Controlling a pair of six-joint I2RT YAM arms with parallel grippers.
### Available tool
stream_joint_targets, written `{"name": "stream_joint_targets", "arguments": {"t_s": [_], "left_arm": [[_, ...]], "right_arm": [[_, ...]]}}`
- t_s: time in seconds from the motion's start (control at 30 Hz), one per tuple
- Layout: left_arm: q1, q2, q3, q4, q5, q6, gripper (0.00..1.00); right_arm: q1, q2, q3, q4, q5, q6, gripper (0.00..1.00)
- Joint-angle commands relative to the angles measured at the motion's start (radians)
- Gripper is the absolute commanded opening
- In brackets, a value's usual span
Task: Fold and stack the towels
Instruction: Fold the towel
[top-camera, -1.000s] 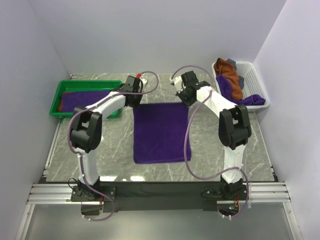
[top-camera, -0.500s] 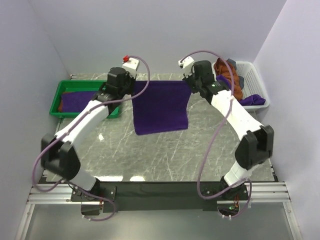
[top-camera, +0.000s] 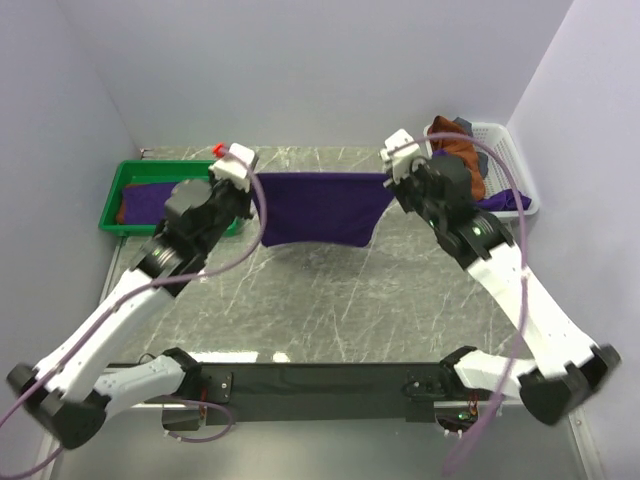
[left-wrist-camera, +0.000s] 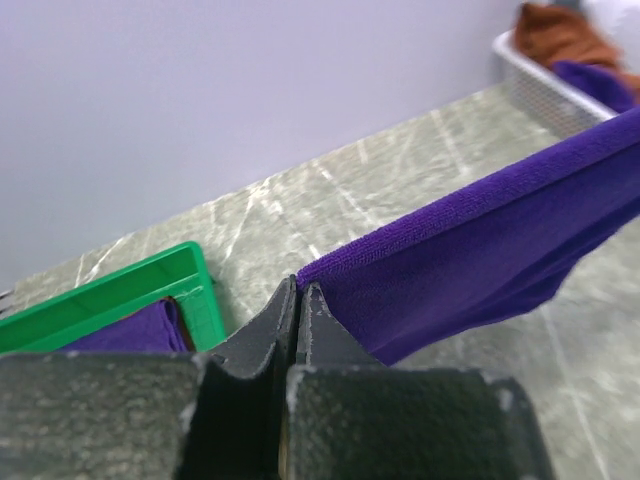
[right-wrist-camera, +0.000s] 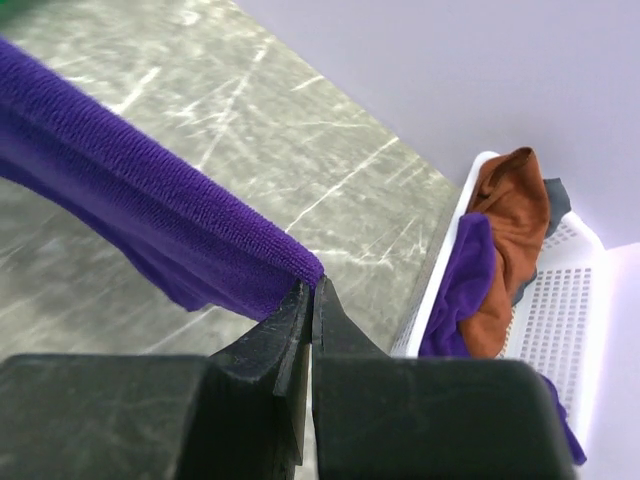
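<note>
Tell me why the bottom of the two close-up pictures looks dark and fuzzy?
Left wrist view: the left claw is very near the camera, so its body blurs; the purple towel is sharper. Right wrist view: same with the right claw. Top view: arms partly blurred, table and towel sharp, faint shadow under the towel on the table.

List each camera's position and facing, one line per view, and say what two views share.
Top external: high behind the bases, looking down on the table; both arms show, stretching a purple towel between them.
Left wrist: on the left arm, facing past its shut left end effector toward the green tray.
Right wrist: on the right arm, facing past its shut right end effector toward the white basket.
Shared: both wrist views show that towel's pinched edge.
</note>
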Motion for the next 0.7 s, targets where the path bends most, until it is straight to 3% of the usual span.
{"name": "stream_joint_targets", "arguments": {"t_s": [0.0, 0.2, 0.37, 0.47, 0.67], "left_arm": [[-0.043, -0.139, -0.03, -0.029, -0.06, 0.024, 0.01], [-0.062, -0.247, -0.039, -0.13, 0.019, -0.023, 0.01], [-0.062, -0.216, -0.015, -0.199, 0.033, -0.057, 0.01], [-0.063, -0.146, -0.018, -0.192, -0.025, -0.086, 0.01], [-0.012, 0.151, -0.024, -0.106, -0.155, -0.166, 0.01]], "right_arm": [[0.036, -0.147, -0.051, -0.057, 0.044, 0.002, 0.0], [0.08, -0.313, -0.094, -0.147, -0.035, 0.027, 0.0], [0.08, -0.312, -0.099, -0.176, -0.06, 0.025, 0.0], [0.079, -0.24, -0.103, -0.168, -0.043, 0.018, 0.0], [0.027, -0.008, -0.136, -0.05, -0.022, -0.016, 0.0]]}}
